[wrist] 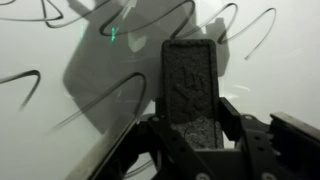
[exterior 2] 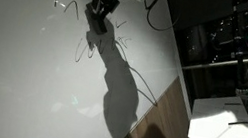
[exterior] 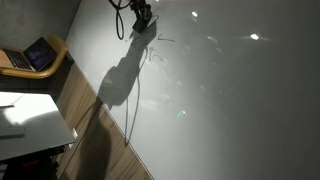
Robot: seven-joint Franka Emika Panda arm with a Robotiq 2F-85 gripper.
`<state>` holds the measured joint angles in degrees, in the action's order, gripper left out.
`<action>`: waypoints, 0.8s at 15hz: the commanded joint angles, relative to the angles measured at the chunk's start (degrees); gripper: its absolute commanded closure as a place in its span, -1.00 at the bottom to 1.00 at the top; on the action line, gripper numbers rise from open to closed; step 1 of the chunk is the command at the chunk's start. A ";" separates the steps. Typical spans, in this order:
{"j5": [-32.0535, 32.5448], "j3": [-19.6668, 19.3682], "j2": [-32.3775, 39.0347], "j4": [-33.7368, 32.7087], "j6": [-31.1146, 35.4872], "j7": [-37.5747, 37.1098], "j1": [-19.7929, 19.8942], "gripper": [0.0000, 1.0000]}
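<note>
My gripper (wrist: pixel 190 118) is shut on a dark rectangular eraser block (wrist: pixel 190 75) that stands up between the jaws. The block's far end is at the whiteboard (wrist: pixel 60 125); I cannot tell whether it touches. Curved black marker lines (wrist: pixel 30 80) run over the board around and beyond the block. In both exterior views the gripper (exterior: pixel 142 18) (exterior 2: pixel 100 12) is at the top part of the large whiteboard (exterior: pixel 230 100) (exterior 2: pixel 22 72), next to thin scribbled lines (exterior: pixel 160 45) (exterior 2: pixel 68 7). The arm casts a long shadow (exterior 2: pixel 121 84) on the board.
A wood-grain strip (exterior: pixel 95 120) (exterior 2: pixel 157 115) borders the board. Beyond it are an open laptop (exterior: pixel 38 55) on a wooden seat, a white table (exterior: pixel 30 115), a white surface (exterior 2: pixel 219 117) and dark shelving with equipment (exterior 2: pixel 241 33). A black cable (exterior 2: pixel 159 9) hangs from the arm.
</note>
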<state>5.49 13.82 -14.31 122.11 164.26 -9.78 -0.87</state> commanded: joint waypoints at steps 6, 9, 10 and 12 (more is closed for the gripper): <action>1.61 3.47 2.49 -3.63 3.12 -1.65 0.32 0.43; 2.24 5.17 2.20 -4.48 4.75 -1.34 0.36 0.43; 2.30 5.46 2.67 -4.93 5.77 -0.93 0.39 0.43; 2.43 6.03 3.38 -5.13 7.68 -0.48 0.37 0.43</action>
<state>6.54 19.07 -12.12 118.19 169.00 -10.08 -0.85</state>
